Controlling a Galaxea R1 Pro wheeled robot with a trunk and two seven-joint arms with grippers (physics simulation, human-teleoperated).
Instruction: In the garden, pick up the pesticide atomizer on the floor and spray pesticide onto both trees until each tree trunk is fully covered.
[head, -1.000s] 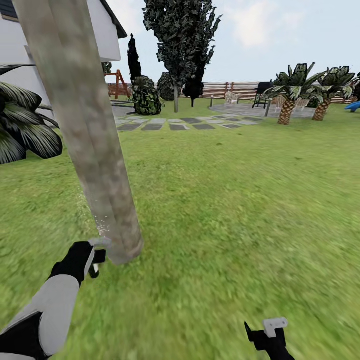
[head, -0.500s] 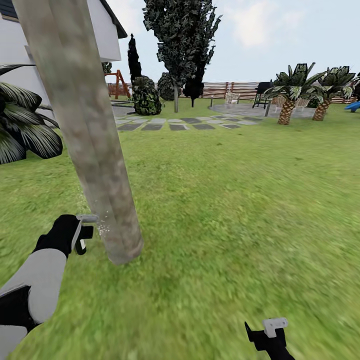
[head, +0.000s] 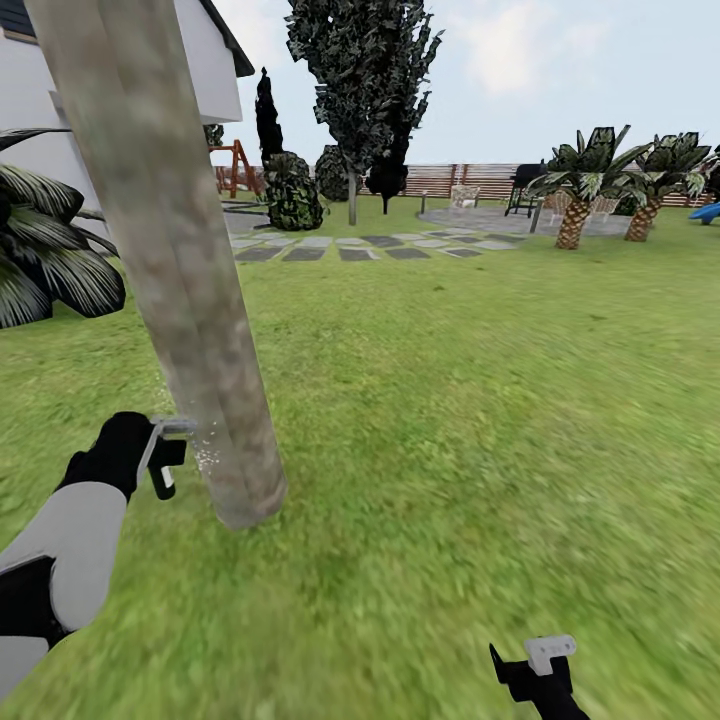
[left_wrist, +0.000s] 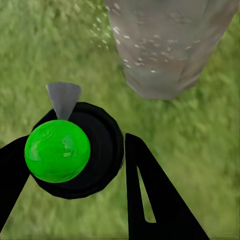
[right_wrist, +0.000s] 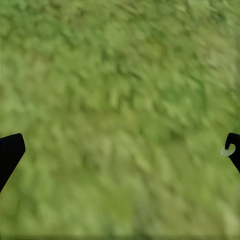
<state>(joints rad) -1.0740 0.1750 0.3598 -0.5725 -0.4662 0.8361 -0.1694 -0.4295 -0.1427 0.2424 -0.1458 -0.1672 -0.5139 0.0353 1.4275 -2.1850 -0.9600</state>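
- Left claw (left_wrist: 80, 165) is clamped on my atomizer (left_wrist: 57, 150), its green ball top between the fingers, grey nozzle aimed at the trunk (head: 190, 330).
- Atomizer sits just beside the trunk's base, above the lawn (head: 450, 420); pale droplets speckle the bark there.
- Right claw (right_wrist: 120, 150) is spread wide, gripping nothing, well apart from the trunk.

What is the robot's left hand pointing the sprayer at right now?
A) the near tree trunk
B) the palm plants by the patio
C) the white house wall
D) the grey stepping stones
A: the left hand holds the atomizer with its nozzle aimed at the near tree trunk, and pale droplets speckle the bark there.
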